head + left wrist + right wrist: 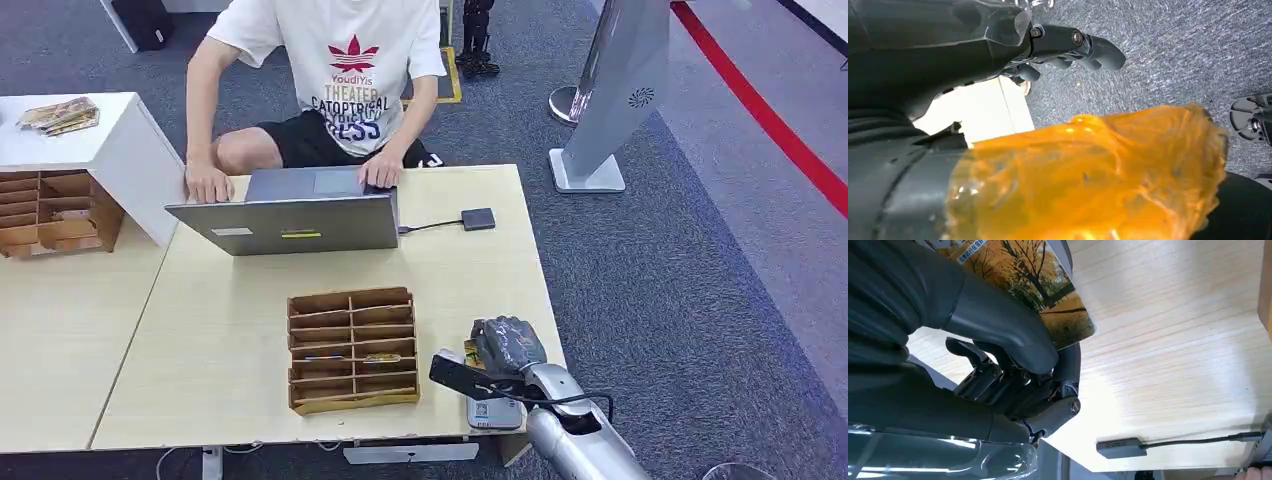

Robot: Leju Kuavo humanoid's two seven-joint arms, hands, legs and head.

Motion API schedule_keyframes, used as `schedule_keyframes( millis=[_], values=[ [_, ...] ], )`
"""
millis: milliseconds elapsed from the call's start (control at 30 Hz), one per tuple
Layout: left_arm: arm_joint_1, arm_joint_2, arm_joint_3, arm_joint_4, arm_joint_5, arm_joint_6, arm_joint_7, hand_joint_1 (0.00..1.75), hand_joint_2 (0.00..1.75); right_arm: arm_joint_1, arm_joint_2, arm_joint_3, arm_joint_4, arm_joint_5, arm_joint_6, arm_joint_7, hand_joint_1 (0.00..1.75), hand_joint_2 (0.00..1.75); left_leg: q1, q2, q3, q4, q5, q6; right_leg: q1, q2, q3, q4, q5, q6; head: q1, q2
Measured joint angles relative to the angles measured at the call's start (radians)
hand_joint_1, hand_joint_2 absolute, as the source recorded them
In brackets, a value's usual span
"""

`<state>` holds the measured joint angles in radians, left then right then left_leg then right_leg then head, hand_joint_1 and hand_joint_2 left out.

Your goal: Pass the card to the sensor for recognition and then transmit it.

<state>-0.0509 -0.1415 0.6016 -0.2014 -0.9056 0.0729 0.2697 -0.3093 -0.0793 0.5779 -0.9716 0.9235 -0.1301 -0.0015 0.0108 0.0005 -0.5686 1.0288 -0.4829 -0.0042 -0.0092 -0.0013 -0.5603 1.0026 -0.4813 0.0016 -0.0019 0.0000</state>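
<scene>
My right hand (508, 345) hovers over the near right corner of the light wooden table (470, 280) and pinches a card. The card (1048, 295) bears an autumn-tree picture and sits between the thick thumb (1008, 330) and the dark fingers. A small dark sensor (478, 219) lies flat at the far right of the table, joined by a cable to the laptop (300, 222). That sensor (1120, 448) lies well ahead of the card, apart from it. My left hand (1075, 45) hangs over grey carpet with nothing in its fingers.
A wooden slotted card rack (352, 350) stands left of my right hand. A white flat item (495, 412) lies under my forearm at the table's front edge. A person (340, 80) sits behind the laptop with both hands on it. A white cabinet (100, 150) stands at the left.
</scene>
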Motion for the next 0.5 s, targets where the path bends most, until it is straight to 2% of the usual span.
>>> schedule_keyframes(
  millis=[500],
  values=[
    [0.0,0.0,0.002,0.0,-0.01,-0.002,0.0,0.0,0.0,-0.001,0.002,0.0,0.003,0.014,-0.01,0.0,1.75,1.75,0.0,0.0,0.001,0.0,0.0,0.0,0.0,0.0,0.001,0.0,0.0,0.0,0.0,0.0]
  ],
)
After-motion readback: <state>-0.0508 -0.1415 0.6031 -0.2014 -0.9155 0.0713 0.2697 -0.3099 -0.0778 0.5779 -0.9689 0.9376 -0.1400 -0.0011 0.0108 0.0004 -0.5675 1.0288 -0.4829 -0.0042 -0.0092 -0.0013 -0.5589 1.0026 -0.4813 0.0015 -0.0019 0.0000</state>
